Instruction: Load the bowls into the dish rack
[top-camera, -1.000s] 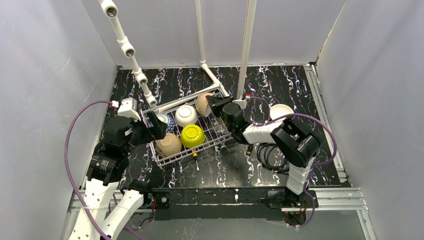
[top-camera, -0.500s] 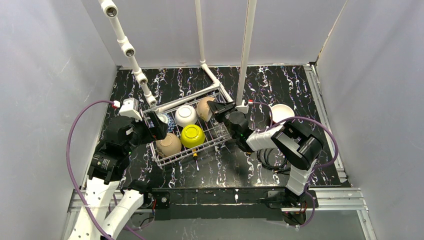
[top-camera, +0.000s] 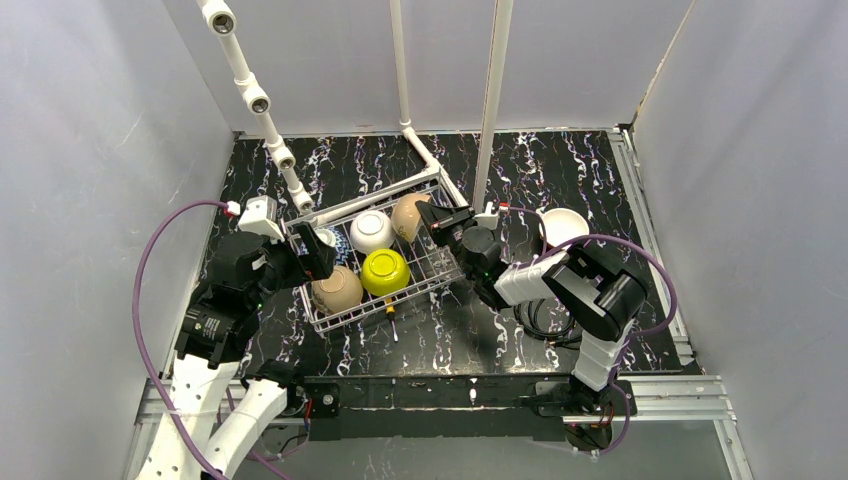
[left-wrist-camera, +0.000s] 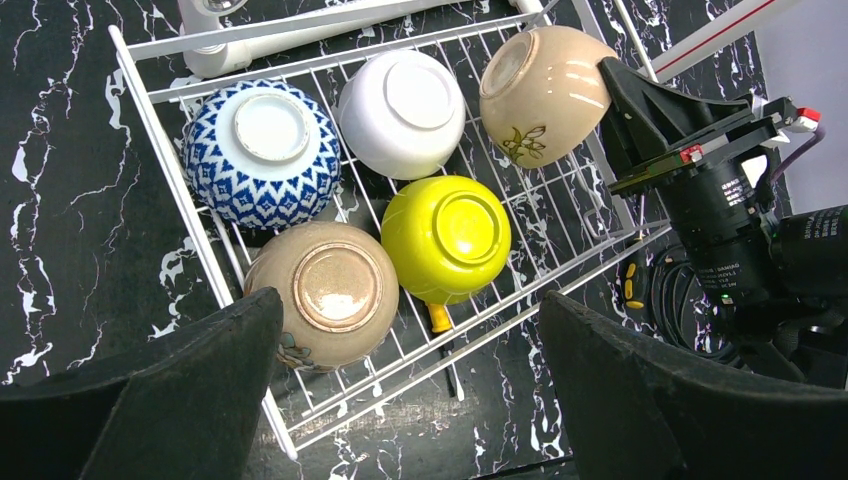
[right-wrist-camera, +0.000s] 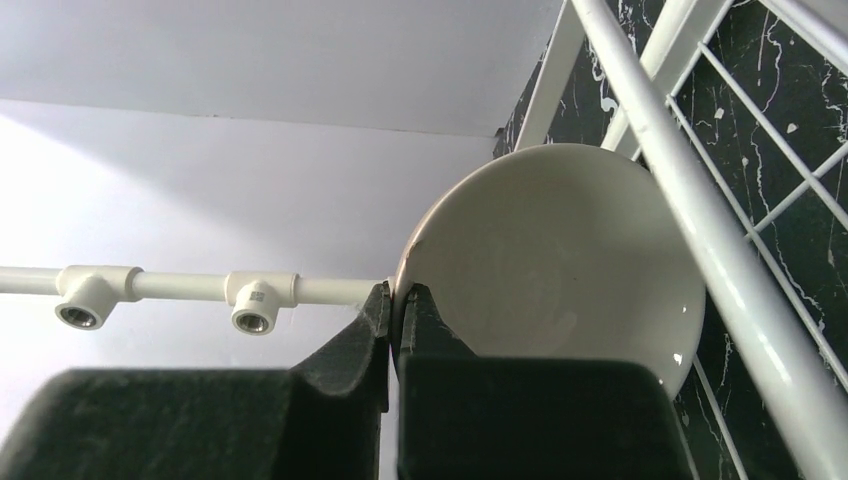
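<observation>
The white wire dish rack (top-camera: 400, 300) holds five bowls. A blue-white bowl (left-wrist-camera: 262, 152), a white bowl (left-wrist-camera: 402, 99), a yellow-green bowl (left-wrist-camera: 446, 238) and a tan bowl (left-wrist-camera: 322, 295) lie upside down. A second tan bowl (top-camera: 408, 215) with a flower mark leans on its side in the rack's far right corner. My right gripper (top-camera: 432, 218) is shut on its rim, and its cream inside (right-wrist-camera: 550, 260) fills the right wrist view. My left gripper (top-camera: 315, 262) hovers open and empty over the rack's near left side. Another bowl (top-camera: 563, 226) with a pale inside stands upright on the table to the right.
White plastic pipes (top-camera: 262, 110) rise behind and left of the rack, and a post (top-camera: 492, 110) stands by its far right corner. A yellow-handled screwdriver (top-camera: 390, 312) lies under the rack's front edge. A coiled black cable (top-camera: 545, 305) lies right of the rack.
My right gripper has shifted slightly and still holds the tan bowl in the rack's far right corner. The left arm has not moved.
</observation>
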